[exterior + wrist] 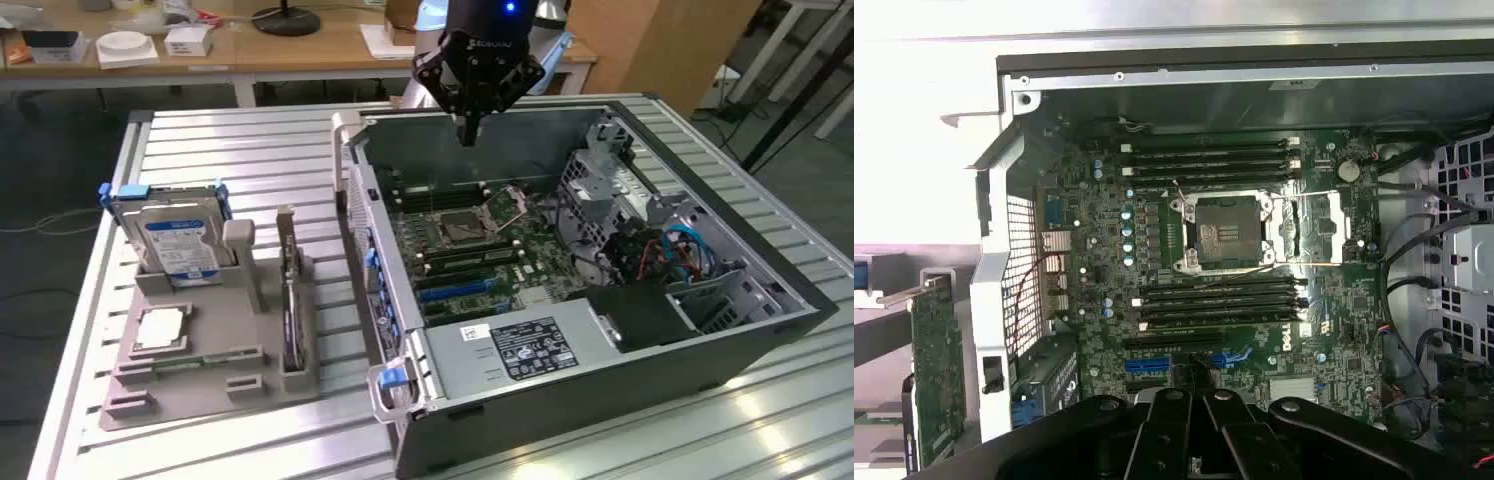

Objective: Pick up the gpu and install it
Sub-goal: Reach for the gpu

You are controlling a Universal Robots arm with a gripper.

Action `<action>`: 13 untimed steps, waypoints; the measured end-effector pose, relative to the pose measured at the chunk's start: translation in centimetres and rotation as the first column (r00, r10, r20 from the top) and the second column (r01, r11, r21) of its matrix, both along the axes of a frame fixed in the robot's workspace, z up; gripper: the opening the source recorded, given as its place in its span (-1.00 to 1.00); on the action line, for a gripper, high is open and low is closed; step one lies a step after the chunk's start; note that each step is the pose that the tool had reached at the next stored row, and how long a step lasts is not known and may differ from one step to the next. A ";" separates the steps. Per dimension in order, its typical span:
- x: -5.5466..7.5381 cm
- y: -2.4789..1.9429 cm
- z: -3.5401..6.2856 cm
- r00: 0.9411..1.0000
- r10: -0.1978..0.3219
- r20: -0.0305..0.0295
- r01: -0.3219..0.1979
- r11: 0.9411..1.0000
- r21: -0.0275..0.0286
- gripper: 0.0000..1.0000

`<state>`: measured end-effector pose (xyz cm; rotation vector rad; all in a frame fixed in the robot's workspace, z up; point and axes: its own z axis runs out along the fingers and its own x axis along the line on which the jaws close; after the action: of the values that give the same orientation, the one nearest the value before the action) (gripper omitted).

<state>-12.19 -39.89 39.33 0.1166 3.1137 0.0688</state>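
Note:
The gpu [291, 318] stands on edge in a slot of the grey holder [200, 385] at the exterior view's left, its pale bracket [284, 228] pointing up. In the wrist view the same card [934, 372] shows beside the case wall. My gripper [467, 132] hangs over the inside of the open computer case [747, 345], well away from the gpu, fingers together and holding nothing. From the wrist, the fingertips [1190, 388] point down at the motherboard [1254, 300] near its blue slot [1147, 364].
A hard drive [180, 245] with a blue-and-white label stands upright in the holder, with a processor [160, 328] and a memory strip [200, 358] lying in front of it. The case holds a power supply [534, 345] and drive cages [627, 200]. Desks stand behind.

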 end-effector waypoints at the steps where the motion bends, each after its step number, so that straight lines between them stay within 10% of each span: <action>1: 0.0 0.00 0.00 1.000 0.000 0.000 0.000 1.000 0.000 -0.79; 13: -0.2 -0.02 0.00 1.000 0.000 0.000 0.000 1.000 0.000 -0.79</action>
<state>-12.42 -39.90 39.33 0.1166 3.1137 0.0688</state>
